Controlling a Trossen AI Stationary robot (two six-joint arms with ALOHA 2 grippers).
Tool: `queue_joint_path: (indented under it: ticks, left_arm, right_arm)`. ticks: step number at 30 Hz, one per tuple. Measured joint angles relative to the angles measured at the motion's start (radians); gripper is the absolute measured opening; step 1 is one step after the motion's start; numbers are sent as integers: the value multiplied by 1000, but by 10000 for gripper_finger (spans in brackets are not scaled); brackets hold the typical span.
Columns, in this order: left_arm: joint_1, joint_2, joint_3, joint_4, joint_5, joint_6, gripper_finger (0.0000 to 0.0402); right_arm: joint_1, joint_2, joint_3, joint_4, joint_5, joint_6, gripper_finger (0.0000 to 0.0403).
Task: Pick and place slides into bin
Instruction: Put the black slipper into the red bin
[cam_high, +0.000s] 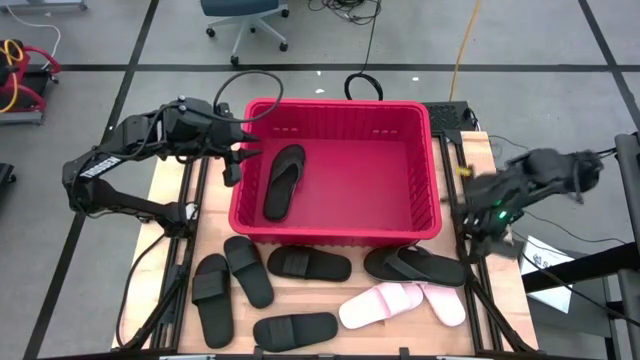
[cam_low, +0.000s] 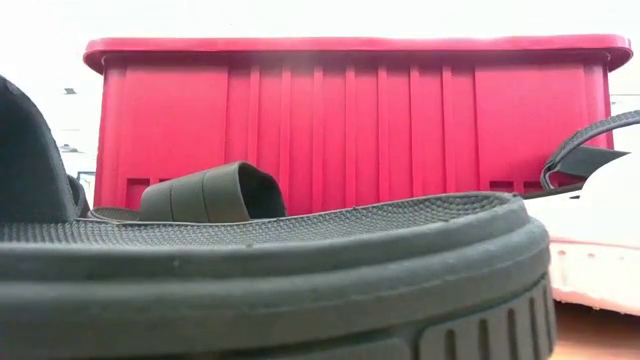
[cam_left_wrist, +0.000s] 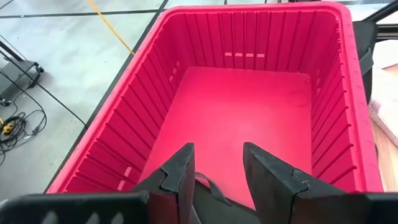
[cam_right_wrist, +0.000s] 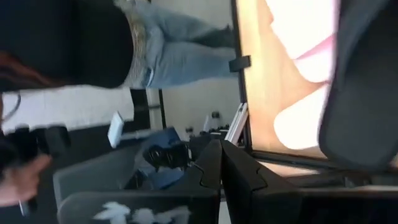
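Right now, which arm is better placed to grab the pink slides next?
Right. The right gripper hangs beside the table's right edge, near the pink slides; the left gripper, open, is at the bin rim's far-left side.

The bin is red plastic, faintly glossy, with ribbed walls. The black slides look matt and rubbery; the nearest sole is finely textured. The pink slides are smooth. The table is pale wood.

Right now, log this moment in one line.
left tool open over bin | one black slide inside | right tool shut, off table
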Motion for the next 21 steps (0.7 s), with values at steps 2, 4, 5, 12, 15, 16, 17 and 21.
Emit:
queue_joint_path:
  ticks: [2, 4, 5, 12, 15, 16, 17, 21]
  left_arm:
    - [0, 0, 0, 0, 0, -3, 134]
    - [0, 0, 0, 0, 0, -7, 134]
    - [0, 0, 0, 0, 0, -9, 134]
    - [0, 0, 0, 0, 0, 12, 134]
    - [0, 0, 0, 0, 0, 21, 134]
    - [0, 0, 0, 0, 0, 28, 134]
    - [0, 0, 0, 0, 0, 34, 134]
    - [0, 0, 0, 0, 0, 35, 134]
  right_arm:
    - [64, 11, -43, 58, 5, 14, 0]
    - [134, 15, -83, 115, 29, 46, 0]
    - [169, 15, -104, 131, 46, 67, 0]
    - [401, 16, -229, 243, 272, 255, 0]
    - [473, 20, -284, 308, 412, 309, 0]
    - [493, 24, -300, 327, 438, 325, 0]
    - [513, 28, -318, 340, 460, 339, 0]
    - [567, 39, -395, 402, 519, 379, 0]
